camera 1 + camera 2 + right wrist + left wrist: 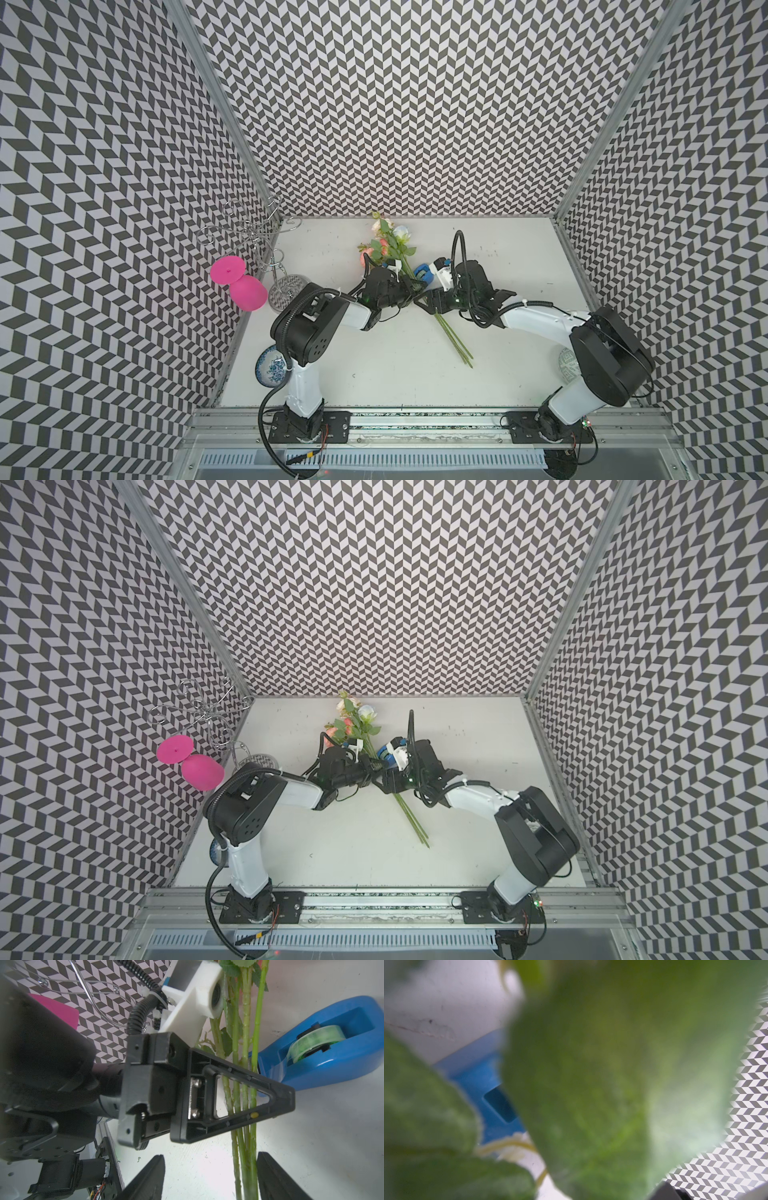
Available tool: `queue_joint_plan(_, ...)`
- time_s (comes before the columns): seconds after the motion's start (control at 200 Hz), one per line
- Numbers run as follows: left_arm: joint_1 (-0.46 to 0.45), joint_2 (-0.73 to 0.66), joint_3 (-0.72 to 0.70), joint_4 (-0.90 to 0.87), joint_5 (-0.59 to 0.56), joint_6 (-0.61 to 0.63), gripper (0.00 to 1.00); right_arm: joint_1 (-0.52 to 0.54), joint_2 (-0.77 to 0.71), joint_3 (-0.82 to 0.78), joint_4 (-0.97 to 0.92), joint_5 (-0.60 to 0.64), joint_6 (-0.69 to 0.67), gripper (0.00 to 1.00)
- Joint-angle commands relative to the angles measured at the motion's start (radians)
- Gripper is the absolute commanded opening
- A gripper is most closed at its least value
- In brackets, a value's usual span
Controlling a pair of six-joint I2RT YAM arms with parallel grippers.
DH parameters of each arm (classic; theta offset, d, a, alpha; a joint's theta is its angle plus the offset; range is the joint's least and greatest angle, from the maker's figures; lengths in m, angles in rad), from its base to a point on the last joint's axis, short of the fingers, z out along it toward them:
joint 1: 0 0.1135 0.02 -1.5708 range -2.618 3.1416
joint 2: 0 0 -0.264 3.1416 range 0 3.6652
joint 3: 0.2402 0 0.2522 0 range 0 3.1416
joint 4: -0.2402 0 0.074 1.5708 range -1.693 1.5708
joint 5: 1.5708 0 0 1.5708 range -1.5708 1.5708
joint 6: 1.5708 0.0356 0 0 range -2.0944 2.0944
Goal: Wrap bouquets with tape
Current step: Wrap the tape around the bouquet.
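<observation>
1. White tabletop, chevron-patterned walls all round; the bouquet (390,246) stretches across mid-table, blooms toward the back wall.
2. Left gripper (284,1101) is clamped across the four stems, bunching them for binding, I'd judge.
3. Right gripper (209,1180) stands spread, straddling the stems lower down, grasping nothing.
4. Blue tape dispenser (324,1059) sits just beside the stems, handy.

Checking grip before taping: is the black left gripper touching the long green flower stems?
Touching: right wrist view shows the left gripper clamped on the green flower stems.

Tape dispenser (311,1076) just beside the stems (246,1022)
</observation>
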Motion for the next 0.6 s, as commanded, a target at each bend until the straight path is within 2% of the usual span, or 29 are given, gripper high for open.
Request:
queue_joint_plan(0.0,0.001,-0.001,0.026,-0.021,-0.051,0.034,0.0,0.033,-0.063,0.0,0.062,-0.054,-0.023,0.71)
queue_joint_plan(0.165,-0.001,0.001,0.028,-0.02,-0.048,0.03,0.0,0.039,-0.054,-0.009,0.065,-0.054,-0.026,0.71)
queue_joint_plan(0.32,0.001,0.001,0.024,-0.001,-0.039,0.024,0.0,0.023,-0.001,-0.016,0.105,-0.116,-0.028,0.71)
queue_joint_plan(0.436,0.001,0.003,0.02,0.011,-0.034,0.025,0.0,-0.009,-0.074,-0.052,0.175,-0.16,0.001,0.71)
queue_joint_plan(0.596,0.002,0.023,0.007,0.081,-0.011,-0.002,0.0,-0.107,-0.182,-0.121,0.27,-0.239,0.057,0.72)
